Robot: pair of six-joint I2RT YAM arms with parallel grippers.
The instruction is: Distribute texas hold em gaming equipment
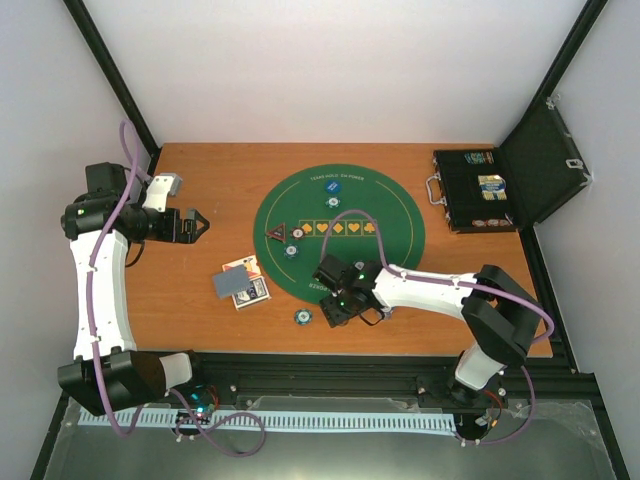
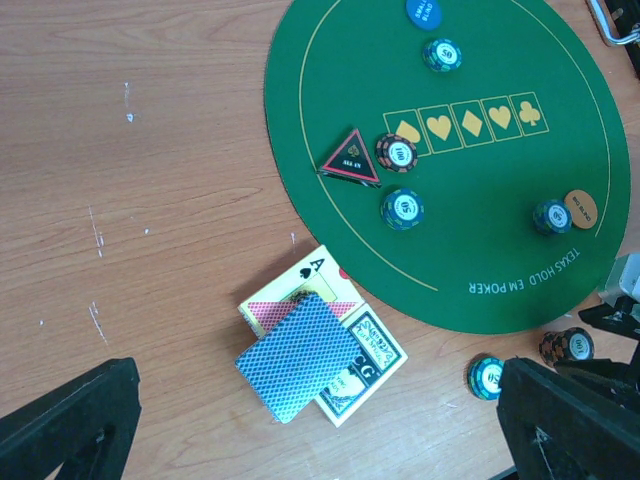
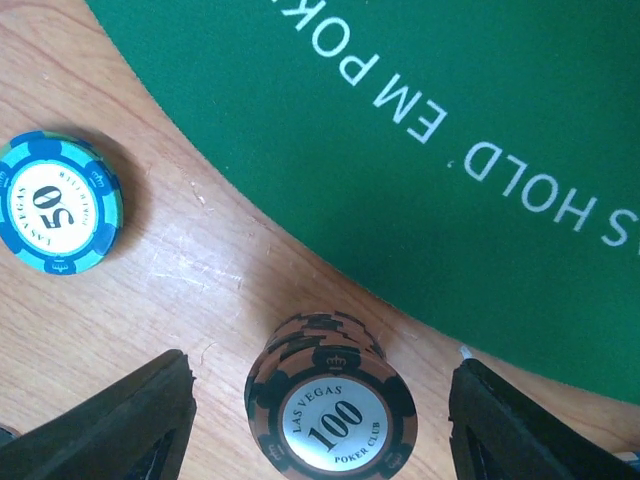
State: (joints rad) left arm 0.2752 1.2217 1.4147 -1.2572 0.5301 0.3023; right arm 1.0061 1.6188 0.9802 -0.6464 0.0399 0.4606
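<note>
- Now, right tool straddles the brown 100-chip stack, jaws apart.
- That stack sits on the surface, just off the green mat at its 6 o'clock edge, with blue 50 chips at the stack's 10 o'clock.
- Over there the left tool gapes wide, empty; cards lie at the mat's 8 o'clock.

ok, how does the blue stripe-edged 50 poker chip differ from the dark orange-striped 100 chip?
Colour: the blue stripe-edged 50 poker chip is blue and teal; the dark orange-striped 100 chip is black and orange.
Height: the 50 tops a couple of chips; the 100 appears to top a short stack.
Position: the 100 sits untouched between the fingers of the open right gripper; the 50 lies outside them.
Both rest on the wooden table, off the green felt mat.
</note>
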